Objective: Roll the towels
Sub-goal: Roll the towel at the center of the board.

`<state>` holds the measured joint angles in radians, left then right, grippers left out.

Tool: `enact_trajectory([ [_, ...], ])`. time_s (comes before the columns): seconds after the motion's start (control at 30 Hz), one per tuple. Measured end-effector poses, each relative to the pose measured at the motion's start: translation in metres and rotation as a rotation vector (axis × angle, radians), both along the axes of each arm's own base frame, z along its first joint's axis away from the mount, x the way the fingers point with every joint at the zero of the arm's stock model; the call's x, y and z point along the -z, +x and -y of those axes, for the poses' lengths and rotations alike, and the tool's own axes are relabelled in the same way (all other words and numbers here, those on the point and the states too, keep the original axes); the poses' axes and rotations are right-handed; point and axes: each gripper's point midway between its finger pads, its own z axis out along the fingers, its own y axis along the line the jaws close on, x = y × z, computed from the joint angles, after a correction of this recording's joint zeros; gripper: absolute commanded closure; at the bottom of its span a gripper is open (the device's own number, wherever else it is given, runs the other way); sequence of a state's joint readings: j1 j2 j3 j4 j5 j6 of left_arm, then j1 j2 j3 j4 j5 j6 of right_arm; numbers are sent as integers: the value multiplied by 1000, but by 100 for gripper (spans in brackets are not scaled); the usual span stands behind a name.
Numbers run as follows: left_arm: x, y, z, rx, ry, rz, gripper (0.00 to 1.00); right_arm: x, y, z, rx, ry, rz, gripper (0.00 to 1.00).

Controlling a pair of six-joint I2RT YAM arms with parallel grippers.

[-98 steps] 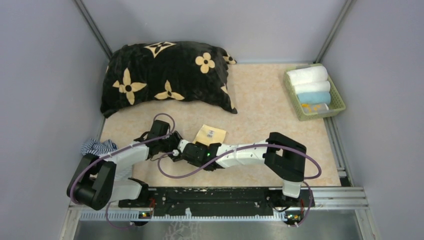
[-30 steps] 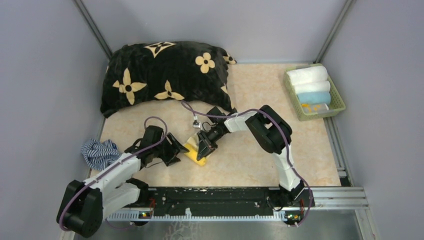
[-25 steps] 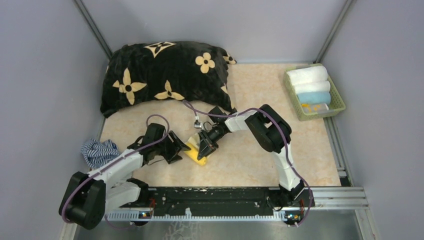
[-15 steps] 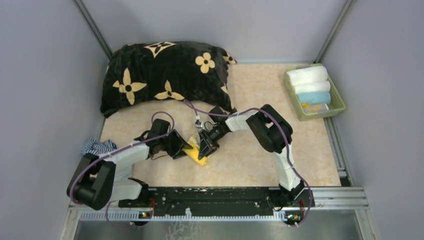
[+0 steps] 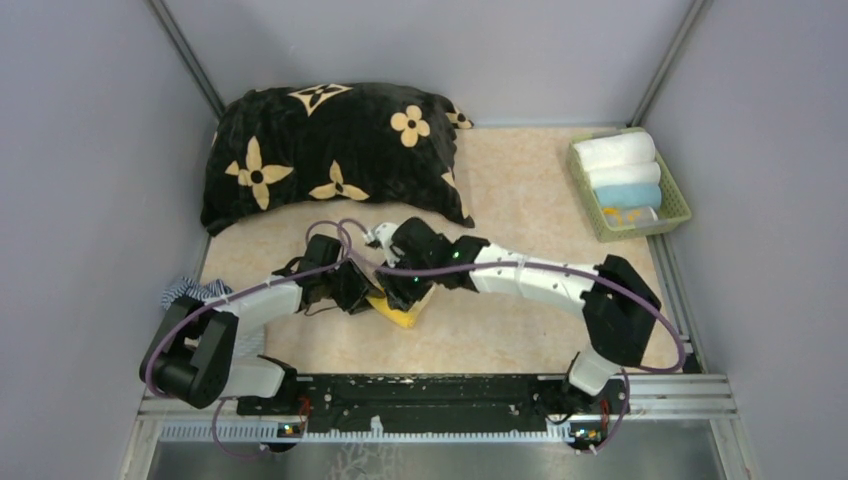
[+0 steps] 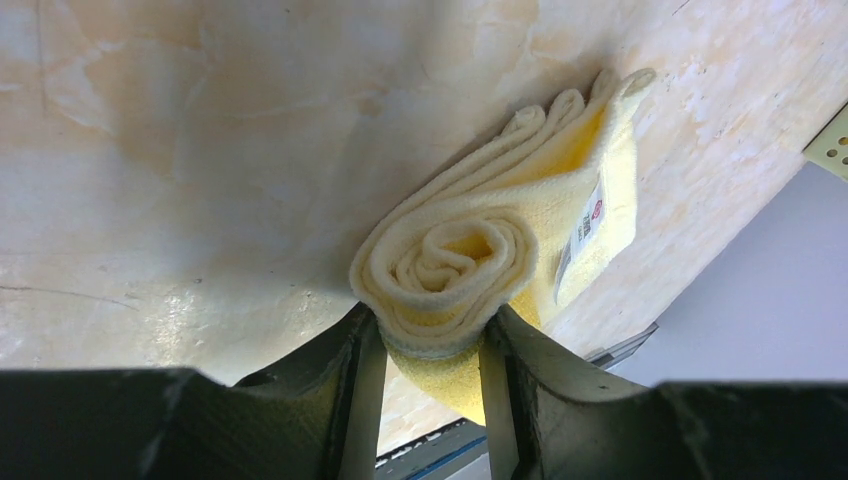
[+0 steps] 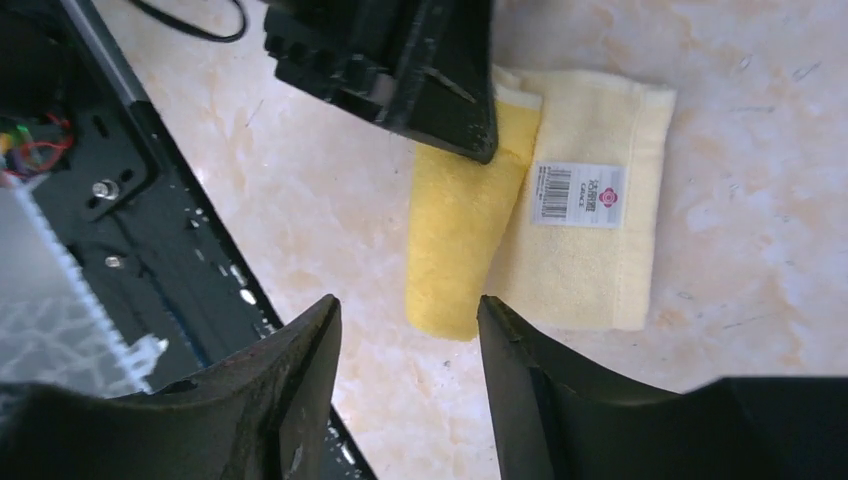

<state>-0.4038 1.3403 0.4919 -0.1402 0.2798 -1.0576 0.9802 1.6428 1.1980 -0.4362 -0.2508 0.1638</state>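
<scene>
The yellow towel (image 6: 470, 260), half rolled on the surface (image 5: 520, 200) near the arm bases, has its coiled end pinched in the left tool (image 6: 430, 335) while the right tool (image 7: 408, 310) hovers open and empty above; rolling looks under way, and the flat tail needs winding in next.

Near the beige table's (image 5: 530, 200) front edge, the left gripper (image 5: 352, 288) and right gripper (image 5: 404, 286) crowd a small yellow terry towel (image 5: 402, 316); a black flowered cushion (image 5: 330, 150) fills the back-left corner.
</scene>
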Motion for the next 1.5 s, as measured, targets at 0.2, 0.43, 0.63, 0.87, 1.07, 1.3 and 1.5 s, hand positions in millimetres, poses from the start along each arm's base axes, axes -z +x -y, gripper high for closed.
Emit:
enact_trajectory([
  [0.2,0,-1,1,4,-6,-3,56,-2,-33,-15,-101,-121,295,44],
  [0.43,0,-1,1,5,-7,-3,56,47,-32,-11,-130,-341,454,43],
  [0.63,0,0,2,7,-12,-1,53,77,-24,-2,-131,-468,528,45],
  [0.87,-2,2,5,14,-25,8,45,85,-14,-1,-118,-506,581,66],
  [1.07,-7,5,4,20,-20,35,35,87,-6,0,-127,-485,530,89],
  [1.3,-28,13,-22,-43,25,113,30,82,-6,-8,-179,-263,201,96],
  [1.5,-54,12,-35,-83,13,192,28,77,-29,-23,-270,2,-191,98],
])
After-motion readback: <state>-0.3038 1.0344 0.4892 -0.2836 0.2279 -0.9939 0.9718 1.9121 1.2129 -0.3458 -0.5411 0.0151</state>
